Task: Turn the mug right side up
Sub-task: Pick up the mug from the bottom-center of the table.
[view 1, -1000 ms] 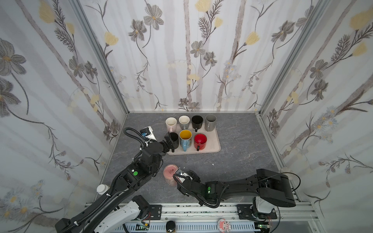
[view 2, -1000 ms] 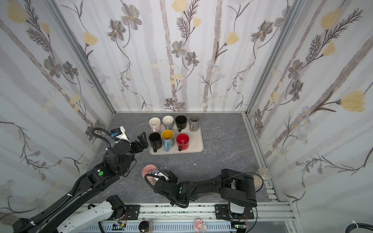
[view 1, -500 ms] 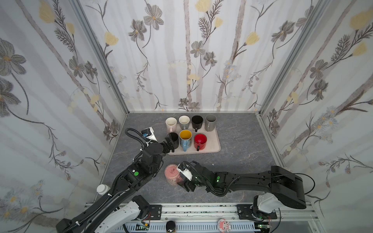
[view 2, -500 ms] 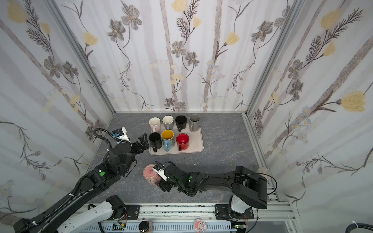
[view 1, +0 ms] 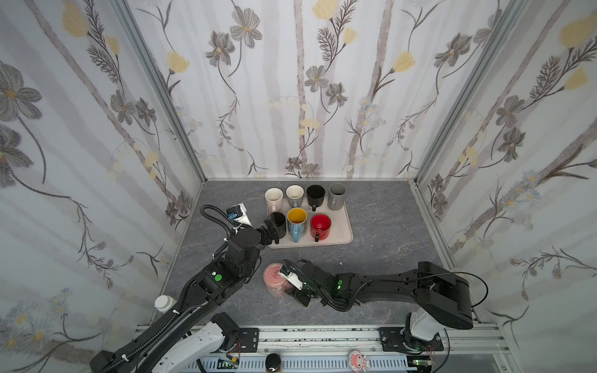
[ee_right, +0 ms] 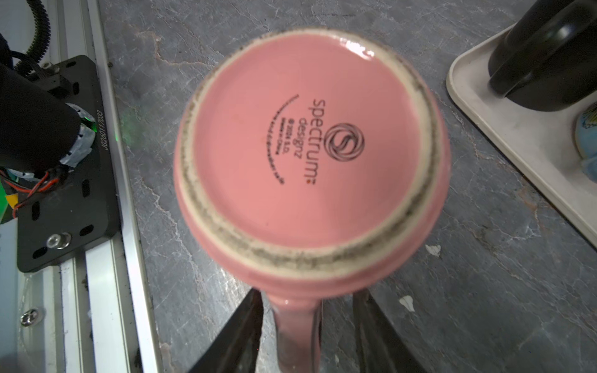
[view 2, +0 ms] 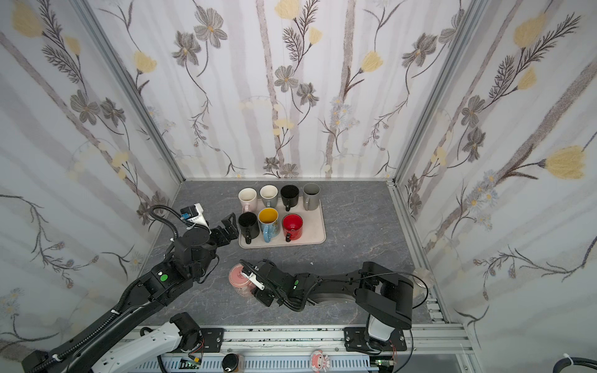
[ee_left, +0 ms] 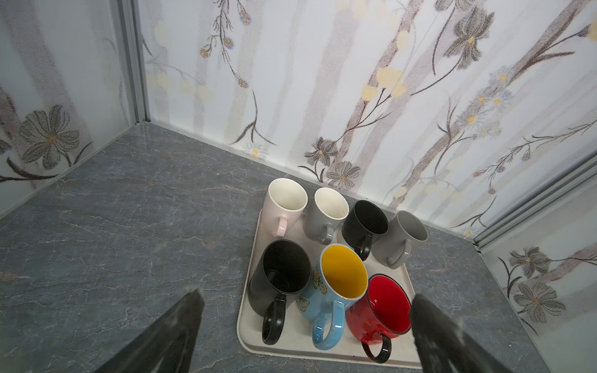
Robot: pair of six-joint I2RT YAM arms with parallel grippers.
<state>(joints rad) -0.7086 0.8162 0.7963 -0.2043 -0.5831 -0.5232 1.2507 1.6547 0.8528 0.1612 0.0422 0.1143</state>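
1. Right tool (ee_right: 307, 300), half closed, straddles the handle (ee_right: 297, 326) with a gap showing on one side. The left tool (view 1: 270, 230), wide and empty, hangs at the left edge of the tray (view 1: 347, 237).
2. Counter (view 1: 387, 232): grey and hard, so a dropped mug would likely chip.
3. Tray, upper centre, holds seven upright mugs (view 1: 319, 226).
4. Pink mug (view 1: 274, 281), lower centre, stands base-up on the counter.
5. Handle: glazed and narrow. An off-centre pinch may let the mug swing or slip during the flip.

arms (view 1: 387, 286) black | corrugated cable (view 1: 203, 211) black | status lights (view 1: 218, 277) green
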